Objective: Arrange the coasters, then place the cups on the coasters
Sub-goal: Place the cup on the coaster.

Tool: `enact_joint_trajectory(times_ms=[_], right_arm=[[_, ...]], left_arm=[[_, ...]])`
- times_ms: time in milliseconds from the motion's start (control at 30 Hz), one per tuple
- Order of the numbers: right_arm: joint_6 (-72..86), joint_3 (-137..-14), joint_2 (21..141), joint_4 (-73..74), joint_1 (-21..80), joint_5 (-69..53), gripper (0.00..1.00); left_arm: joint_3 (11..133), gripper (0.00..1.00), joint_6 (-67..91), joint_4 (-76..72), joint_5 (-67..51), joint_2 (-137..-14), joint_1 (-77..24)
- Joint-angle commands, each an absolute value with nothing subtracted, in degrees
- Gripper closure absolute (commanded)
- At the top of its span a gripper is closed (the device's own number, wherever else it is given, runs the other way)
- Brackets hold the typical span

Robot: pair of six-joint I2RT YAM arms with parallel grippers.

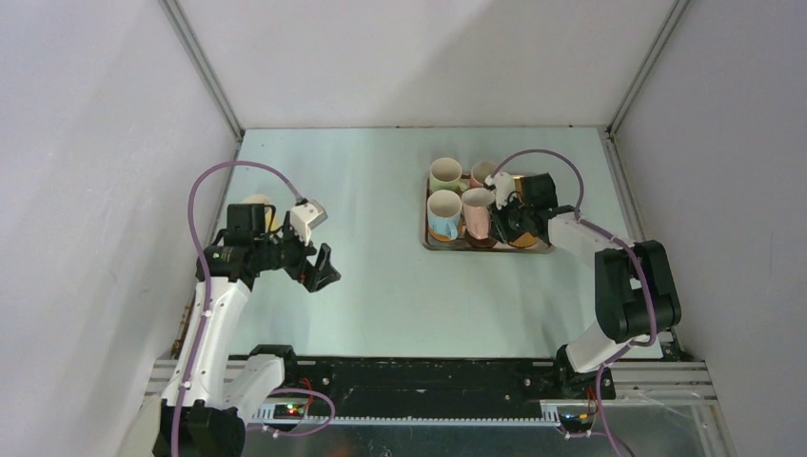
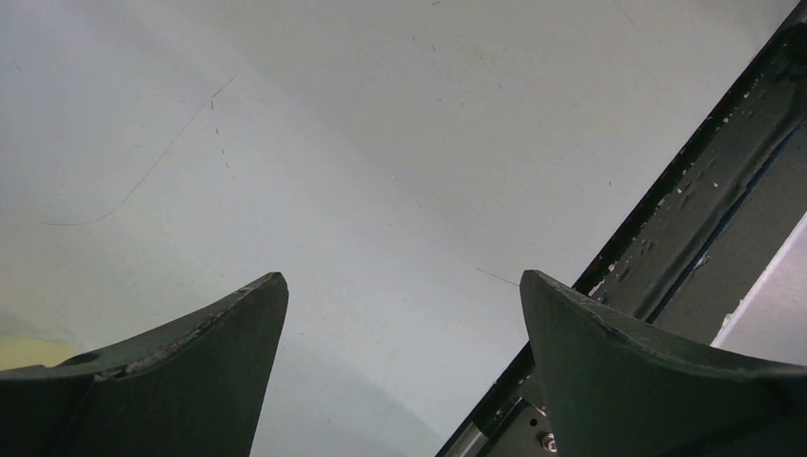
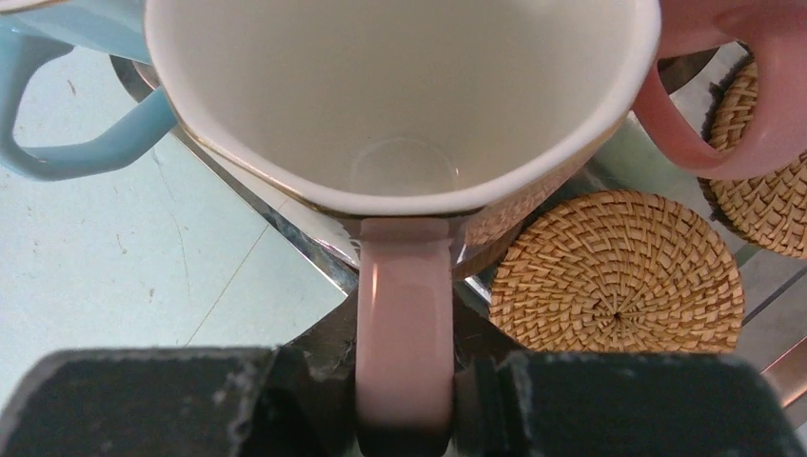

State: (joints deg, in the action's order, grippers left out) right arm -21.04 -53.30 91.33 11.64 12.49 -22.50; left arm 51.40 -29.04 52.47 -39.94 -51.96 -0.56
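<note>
Nearest my position, the left end effector (image 1: 322,269) hangs released over bare bench (image 1: 381,286), its jaws spread wide with nothing between them. I judge it is open there ready to grasp a cup. A yellow cup (image 1: 257,203) stands just behind that arm at the left edge, apart from the others. Further out on the right, the right end effector (image 3: 404,400) is clenched on the handle (image 3: 403,324) of a pink cup (image 3: 400,95), one finger on each side of the loop. The cup is upright and empty, and the handle grip leaves its rim and body clear. I cannot tell whether its base has left the steel tray (image 1: 504,249). Beside it in the tray lies a woven tan coaster (image 3: 619,271), with a second coaster (image 3: 766,214) partly hidden by another pink cup (image 3: 742,95). A woven edge also shows beneath the held cup. My finding is that the cups crowd the coasters inside the tray; the coasters are already arranged, and the cups are being placed on them. The blue cup (image 1: 443,214) stands touching or just beside the held one. Farthest back in the tray stands the green cup (image 1: 444,174). No coaster lies on the open bench, and the task is well along.
</note>
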Motion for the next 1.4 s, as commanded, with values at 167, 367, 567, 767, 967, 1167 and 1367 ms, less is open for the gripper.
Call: enact_joint_trajectory(times_ms=[167,367,567,767,967,1167,1367], right_arm=[[-22.9,-52.4,89.2,3.9,13.6,-20.8,1.0],[-23.9,-52.3,89.5,4.1,14.3,-20.7,1.0],[-25.3,-52.6,88.9,6.0,14.3,-21.7,1.0],[-25.7,-55.2,89.1,10.4,13.1,-22.8,0.77],[-25.5,-55.9,88.3,12.1,11.5,-24.3,0.58],[-25.1,-57.0,87.3,13.4,11.0,-25.0,0.52],[-24.5,-57.1,85.2,14.1,10.7,-26.3,0.54]], left_arm=[[51.4,0.0,-30.5,52.2,-42.1,-52.1,-0.2],[51.4,0.0,-30.4,52.3,-42.2,-52.1,-0.2],[51.5,0.0,-30.4,52.3,-42.4,-52.3,-0.2],[51.5,0.0,-30.6,52.4,-42.4,-52.5,-0.2],[51.5,0.0,-30.6,52.5,-42.6,-52.3,-0.2],[51.5,0.0,-30.6,52.5,-42.6,-52.5,-0.2],[51.5,0.0,-30.6,52.5,-42.3,-52.7,-0.2]])
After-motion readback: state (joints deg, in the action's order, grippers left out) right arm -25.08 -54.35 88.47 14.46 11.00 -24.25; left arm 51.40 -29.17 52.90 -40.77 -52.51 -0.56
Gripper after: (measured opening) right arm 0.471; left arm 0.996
